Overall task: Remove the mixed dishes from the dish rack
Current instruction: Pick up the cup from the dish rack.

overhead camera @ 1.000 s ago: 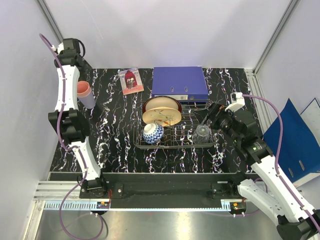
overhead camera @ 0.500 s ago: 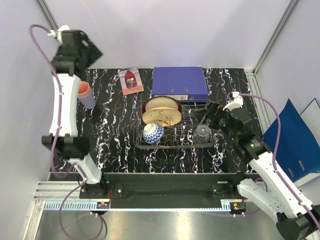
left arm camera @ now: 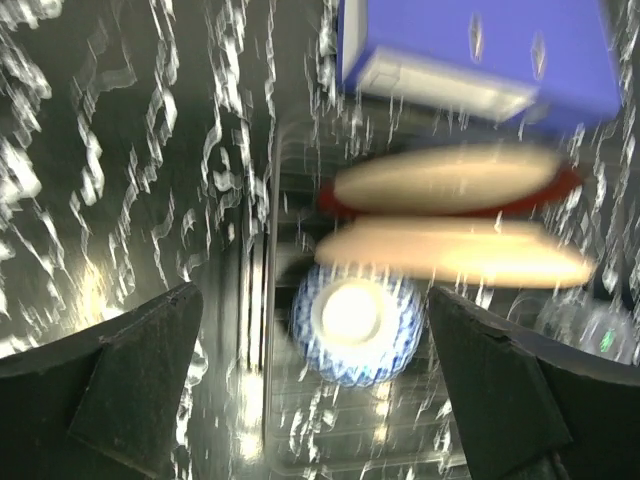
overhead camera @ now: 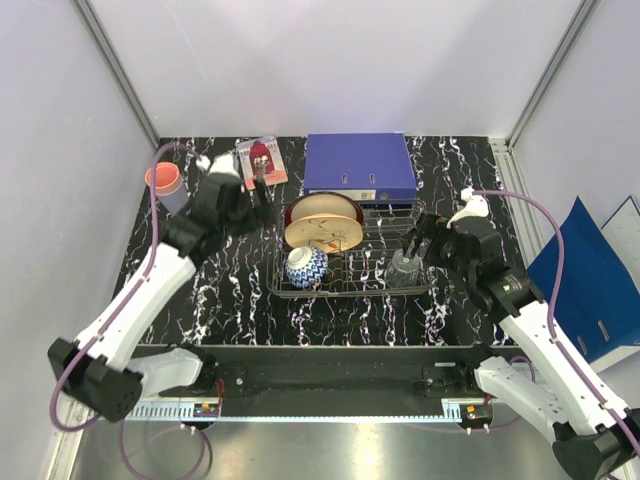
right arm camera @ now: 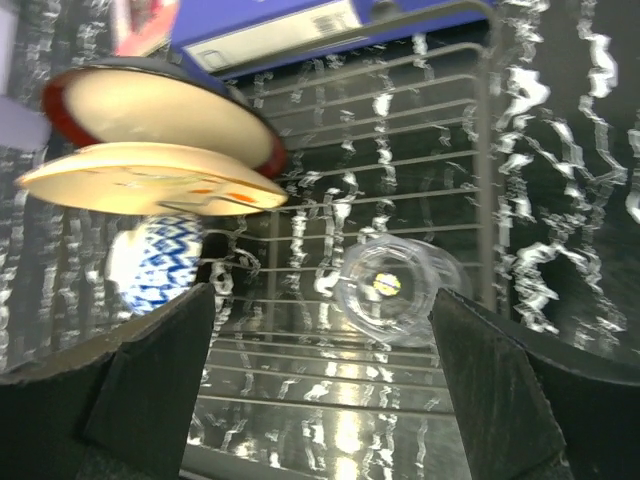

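Two grippers, both with jaws spread wide and nothing held. Nearest you, the right gripper hovered well above the right end of the dish rack, the clear glass still below and ahead of it. Its wrist view showed that glass standing on the wires close to the rack's right wall, framed between the open fingers.

At the rack's front left sat the blue-white bowl, apparently bottom-up. Behind it the cream painted plate stood on edge, and the red-rimmed cream bowl leaned just behind the plate.

Your left gripper hung over the black marbled table off the rack's far left corner, apart from every dish. Its wrist view was motion-blurred, but the blue-white bowl was centred between the fingers, with the plate and red-rimmed bowl beyond.

Farther back, the blue binder lay behind the rack and the picture card to its left. At the far left a pink cup sat nested in the lilac cup, well apart from the rack
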Controlling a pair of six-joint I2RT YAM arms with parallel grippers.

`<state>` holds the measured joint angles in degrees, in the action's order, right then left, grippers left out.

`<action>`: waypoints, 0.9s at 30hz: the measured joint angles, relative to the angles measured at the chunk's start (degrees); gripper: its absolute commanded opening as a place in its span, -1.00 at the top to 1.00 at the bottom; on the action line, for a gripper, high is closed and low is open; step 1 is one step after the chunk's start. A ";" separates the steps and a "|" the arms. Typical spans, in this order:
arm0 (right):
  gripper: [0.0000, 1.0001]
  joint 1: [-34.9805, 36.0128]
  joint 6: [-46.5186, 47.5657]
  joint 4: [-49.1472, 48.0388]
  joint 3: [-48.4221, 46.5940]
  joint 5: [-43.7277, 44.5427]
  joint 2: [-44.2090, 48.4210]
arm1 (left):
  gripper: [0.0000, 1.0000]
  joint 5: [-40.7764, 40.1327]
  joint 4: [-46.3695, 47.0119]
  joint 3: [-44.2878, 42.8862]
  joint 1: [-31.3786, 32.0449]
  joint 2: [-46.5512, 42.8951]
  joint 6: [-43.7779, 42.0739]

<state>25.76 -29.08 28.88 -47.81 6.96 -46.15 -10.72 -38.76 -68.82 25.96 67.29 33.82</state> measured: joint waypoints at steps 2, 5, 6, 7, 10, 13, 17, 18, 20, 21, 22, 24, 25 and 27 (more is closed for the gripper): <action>-0.92 0.44 0.46 1.68 -0.26 1.97 -0.59 | -0.98 0.15 0.50 4.35 1.57 -2.95 0.57; -0.96 2.99 0.81 4.83 -2.01 5.88 -4.63 | -0.98 0.42 1.49 7.80 3.85 -6.38 0.81; -0.96 4.04 0.76 5.51 -2.64 6.71 -6.05 | -0.98 0.42 1.88 8.31 4.37 -7.19 0.85; -0.96 5.57 0.81 6.16 -3.23 8.04 -8.13 | -0.98 0.42 2.23 8.70 4.79 -8.04 0.90; -0.97 9.40 0.72 7.50 -3.61 10.10 -12.52 | -0.98 0.13 2.82 9.38 5.53 -10.56 0.87; -0.98 10.27 0.37 7.82 -3.61 11.10 -13.99 | -0.98 -0.24 3.15 9.40 5.66 -12.57 0.87; -0.99 10.32 0.24 7.52 -3.17 13.79 -14.27 | -0.98 -0.26 3.96 9.73 5.66 -13.18 0.87; -0.99 10.32 0.26 7.19 -2.78 14.47 -14.56 | -0.98 -0.26 4.13 10.14 5.66 -13.18 0.90; -0.99 10.32 0.28 6.67 -2.16 14.99 -15.37 | -0.98 -0.26 4.17 10.88 5.66 -13.14 0.92; -0.99 10.32 0.31 6.43 -1.90 15.06 -15.87 | -0.98 -0.24 4.20 11.28 5.66 -13.11 0.98; -1.00 10.32 0.31 6.10 -1.60 15.06 -16.74 | -0.98 -0.24 4.17 11.63 5.66 -13.07 1.07; -0.99 10.32 0.33 5.60 -1.27 15.06 -18.49 | -0.98 -0.22 4.17 12.11 5.66 -12.90 1.22; -0.99 10.32 0.33 5.29 -1.16 15.04 -19.34 | -0.98 -0.20 4.17 12.28 5.68 -12.79 1.31; -0.99 10.32 0.35 4.59 -0.94 15.06 -21.42 | -0.98 -0.20 4.20 12.68 5.68 -12.74 1.49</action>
<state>36.07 -28.73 33.47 -48.75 22.02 -67.57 -10.92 -34.57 -56.14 31.64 54.54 35.31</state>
